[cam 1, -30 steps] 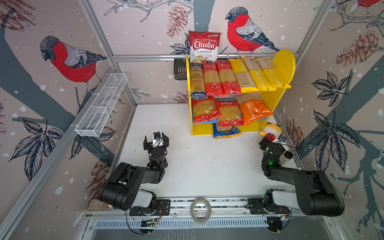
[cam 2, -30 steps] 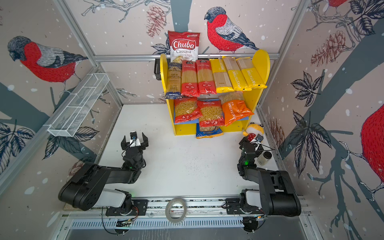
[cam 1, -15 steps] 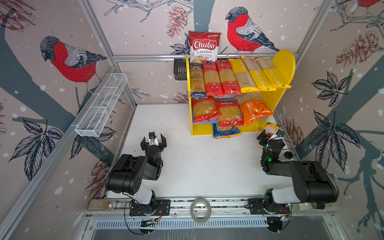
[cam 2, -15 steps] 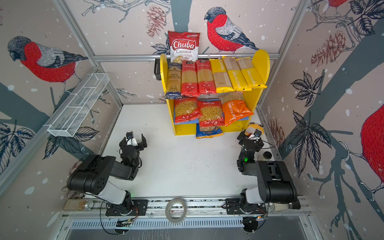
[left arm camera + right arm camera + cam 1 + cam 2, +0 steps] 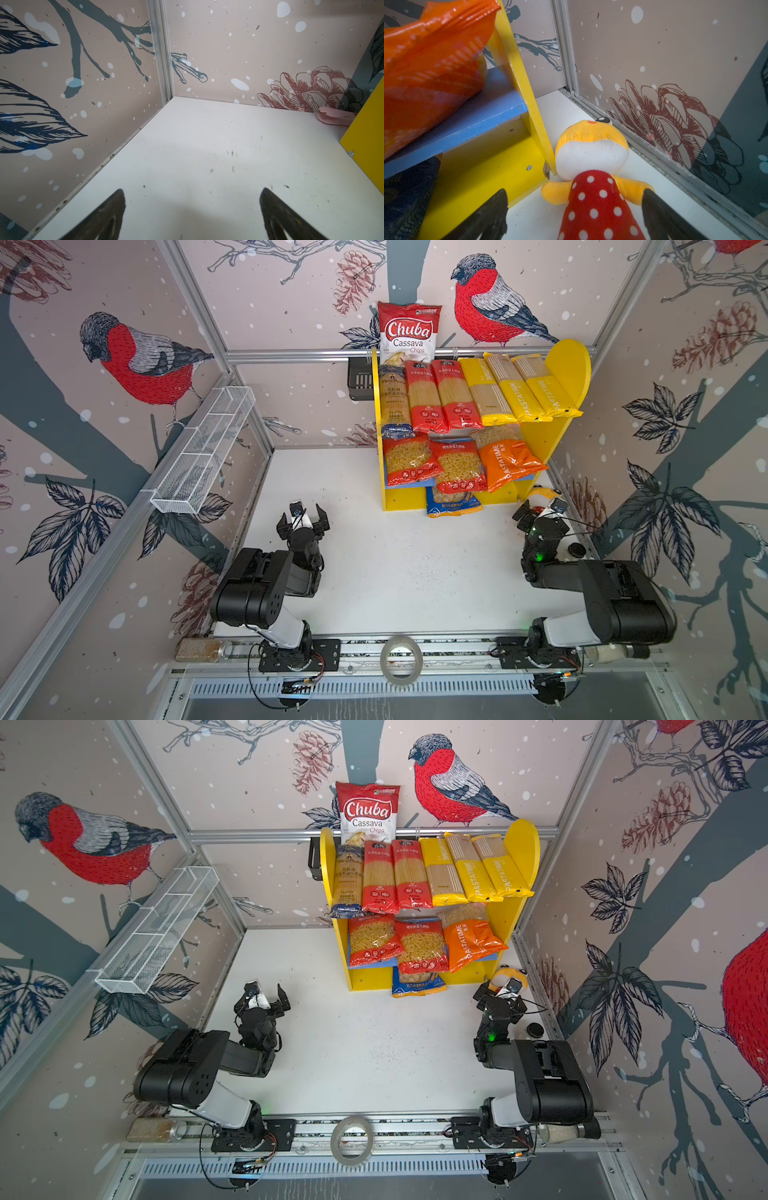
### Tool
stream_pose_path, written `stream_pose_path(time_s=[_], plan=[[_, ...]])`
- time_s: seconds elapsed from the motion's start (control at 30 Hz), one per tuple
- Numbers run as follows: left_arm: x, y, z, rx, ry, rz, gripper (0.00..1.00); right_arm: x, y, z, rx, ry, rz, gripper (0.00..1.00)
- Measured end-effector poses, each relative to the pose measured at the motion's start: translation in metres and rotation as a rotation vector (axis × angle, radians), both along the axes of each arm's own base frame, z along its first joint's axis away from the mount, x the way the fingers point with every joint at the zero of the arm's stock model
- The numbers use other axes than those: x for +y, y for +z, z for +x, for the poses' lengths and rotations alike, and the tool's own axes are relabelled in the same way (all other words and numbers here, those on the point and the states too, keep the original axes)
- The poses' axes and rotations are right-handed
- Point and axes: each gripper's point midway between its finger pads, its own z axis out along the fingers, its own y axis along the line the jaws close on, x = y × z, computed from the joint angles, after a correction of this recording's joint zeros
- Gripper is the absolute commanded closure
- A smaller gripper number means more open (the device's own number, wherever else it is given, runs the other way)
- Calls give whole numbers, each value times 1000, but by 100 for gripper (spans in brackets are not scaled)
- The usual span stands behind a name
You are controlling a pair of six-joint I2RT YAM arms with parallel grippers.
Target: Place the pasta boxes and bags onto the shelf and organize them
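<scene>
Yellow side panels frame the shelf (image 5: 571,364), which stands at the back of the white worktop (image 5: 395,572). Across its upper board lie six long packs side by side: one dark blue spaghetti pack (image 5: 394,406) at the left end, two red spaghetti packs (image 5: 440,398) next, then three yellow spaghetti packs (image 5: 519,393). On the blue lower board (image 5: 467,122) rest two red short-pasta bags (image 5: 409,460) and an orange bag (image 5: 509,464). A blue-yellow bag (image 5: 453,504) lies on the worktop at the shelf's foot, partly under the middle red bag. A red-white chips bag (image 5: 409,331) rises behind the upper tier.

The left pincer (image 5: 303,520) hangs over the worktop near the left wall, well apart from the shelf, its jaws spread wide and empty. The right pincer (image 5: 575,192) sits by the shelf's right foot, jaws likewise spread. A yellow plush toy (image 5: 591,153) in a dotted red dress lies between them, head against the yellow side panel. The pincer is not squeezing it; whether one fingertip brushes the toy's arm I cannot tell.
</scene>
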Motion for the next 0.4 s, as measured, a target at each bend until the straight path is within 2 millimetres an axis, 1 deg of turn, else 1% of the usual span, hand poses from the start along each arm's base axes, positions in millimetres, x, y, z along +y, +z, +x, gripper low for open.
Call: stream_pose_path(time_s=[0.13, 0.4], plan=[[0, 0, 0, -1, 0, -3, 0, 3, 1, 7, 11, 8, -6, 1], [0, 0, 0, -1, -3, 1, 1, 3, -4, 7, 36, 11, -17, 1]])
